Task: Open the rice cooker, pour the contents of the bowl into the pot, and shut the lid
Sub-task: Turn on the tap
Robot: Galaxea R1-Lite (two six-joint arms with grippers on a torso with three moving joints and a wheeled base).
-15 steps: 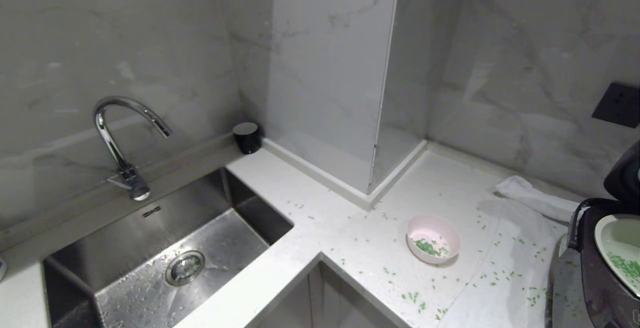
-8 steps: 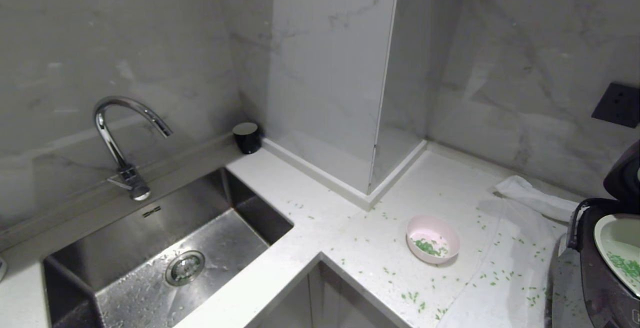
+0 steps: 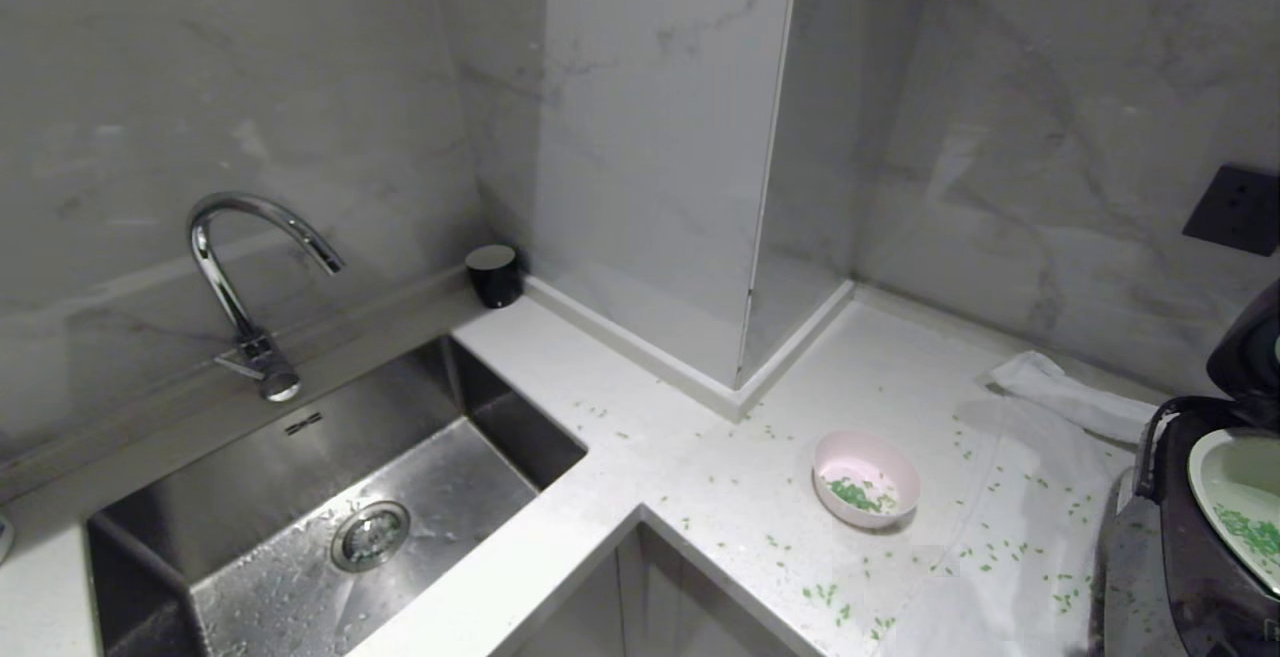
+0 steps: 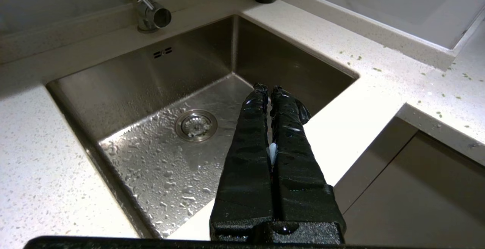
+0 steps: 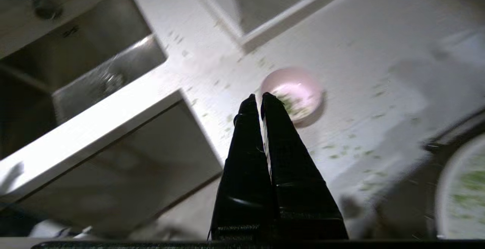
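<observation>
The small pink bowl stands on the white counter with the green grain contents in it. At the right edge is the dark rice cooker. Its lid is raised and its pale pot is exposed, with green grains inside. Neither gripper is in the head view. My right gripper is shut and empty, off the counter's front edge, pointing toward the bowl and apart from it. My left gripper is shut, hanging over the sink's near edge.
A steel sink with a curved faucet fills the left. A black cup stands in the corner by a tiled pillar. A white cloth lies behind the cooker. Loose green grains dot the counter, whose front edge has an inward corner.
</observation>
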